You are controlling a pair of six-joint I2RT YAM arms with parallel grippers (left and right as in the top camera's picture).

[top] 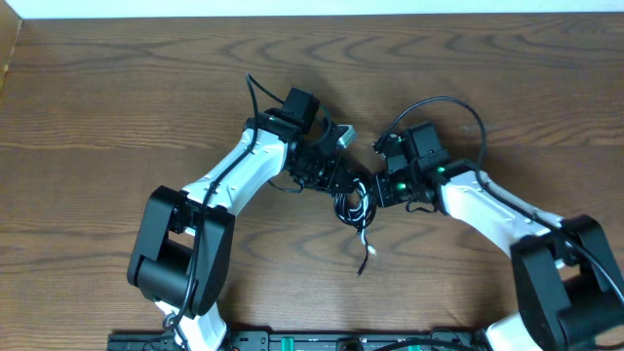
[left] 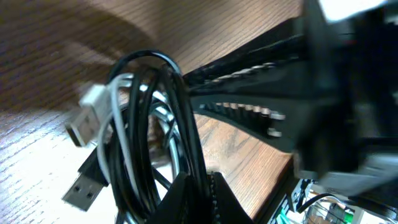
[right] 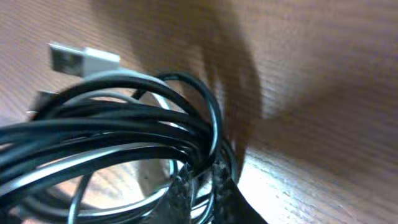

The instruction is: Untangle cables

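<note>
The cables form a small tangled bundle of black cords and one white cord at the table's middle, with two loose ends trailing toward the front. My left gripper reaches in from the left and my right gripper from the right, and they meet over the bundle. In the left wrist view the left gripper is shut on the black loops; a white plug and a black USB plug hang free. In the right wrist view the right gripper pinches black strands, with a white plug beyond them.
The wooden table spreads on all sides of the bundle. A thick black wire fixed to the right arm loops up behind it. The arms' base rail runs along the front edge. The right gripper's ribbed finger crosses the left wrist view.
</note>
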